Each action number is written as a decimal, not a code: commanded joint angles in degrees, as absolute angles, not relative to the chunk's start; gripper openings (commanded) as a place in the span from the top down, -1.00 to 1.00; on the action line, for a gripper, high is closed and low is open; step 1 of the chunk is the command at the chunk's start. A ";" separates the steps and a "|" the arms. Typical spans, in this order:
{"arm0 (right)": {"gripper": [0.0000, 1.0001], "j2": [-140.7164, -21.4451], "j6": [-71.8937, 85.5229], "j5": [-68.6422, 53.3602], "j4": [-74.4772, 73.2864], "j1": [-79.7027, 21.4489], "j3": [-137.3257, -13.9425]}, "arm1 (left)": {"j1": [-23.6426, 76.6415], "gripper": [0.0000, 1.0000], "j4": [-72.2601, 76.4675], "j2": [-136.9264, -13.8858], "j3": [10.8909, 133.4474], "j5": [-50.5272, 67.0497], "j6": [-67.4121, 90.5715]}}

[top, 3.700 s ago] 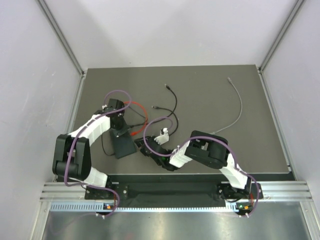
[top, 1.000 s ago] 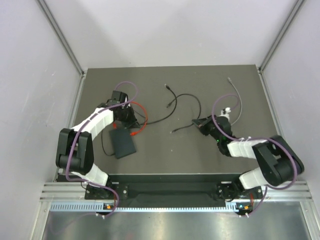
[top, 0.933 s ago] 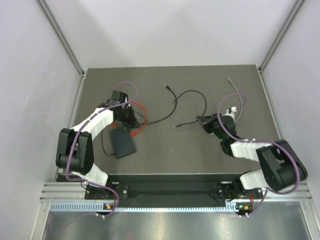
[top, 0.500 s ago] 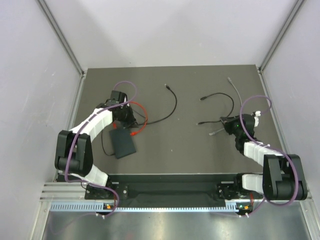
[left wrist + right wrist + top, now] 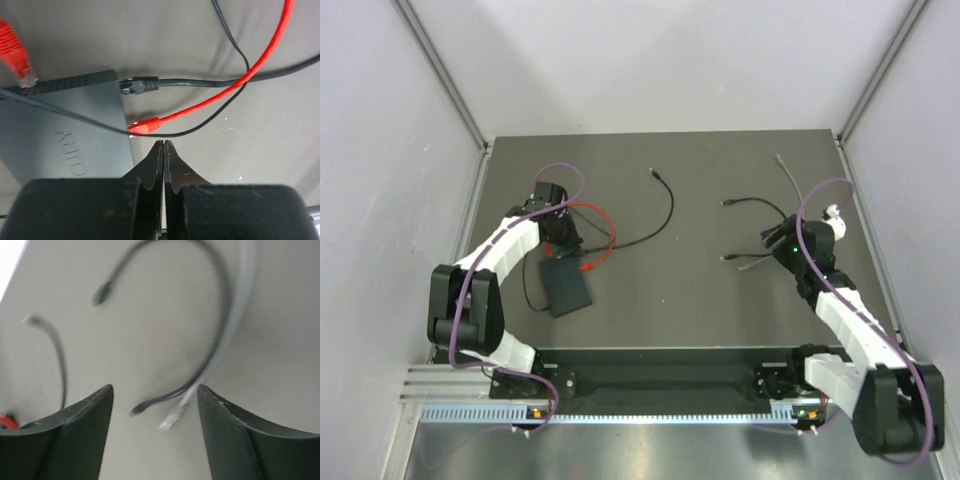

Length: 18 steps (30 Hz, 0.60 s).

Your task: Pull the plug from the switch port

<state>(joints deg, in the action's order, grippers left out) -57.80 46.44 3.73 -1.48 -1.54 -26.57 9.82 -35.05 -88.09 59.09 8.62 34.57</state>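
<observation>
The left arm rises from its base at the near edge, folds back at the elbow by the left wall, then reaches forward and inward, its wrist tipped down over the far end of the switch. The switch lies flat on the dark surface, in the near left part, well apart from the right arm. In the left wrist view the left fingers are pressed together with nothing between them, their tips hovering just off the switch's corner. A black plug sits in a socket on the switch's thin edge. A red plug lies with its tip at that same edge; whether it is seated I cannot tell. The right arm stretches forward along the right side, bent slightly inward at the wrist. The right fingers stand wide apart and hold nothing. Below them lie the free ends of a black cable and a grey cable, close together on the surface.
</observation>
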 commanded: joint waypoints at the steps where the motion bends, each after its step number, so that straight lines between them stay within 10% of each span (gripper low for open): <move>1: -0.38 -52.30 41.31 11.07 -9.65 -9.65 -32.34 | 9.14 1.00 -35.60 -84.29 57.75 6.16 34.80; 18: -0.24 -99.46 58.44 -1.49 39.62 -48.24 -47.44 | 7.30 1.00 -37.00 -82.97 53.35 -1.65 35.85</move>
<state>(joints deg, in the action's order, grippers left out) -94.59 54.63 0.30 26.30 -45.06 -42.00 7.99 -35.53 -85.23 54.06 2.70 34.74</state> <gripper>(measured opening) 0.624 0.009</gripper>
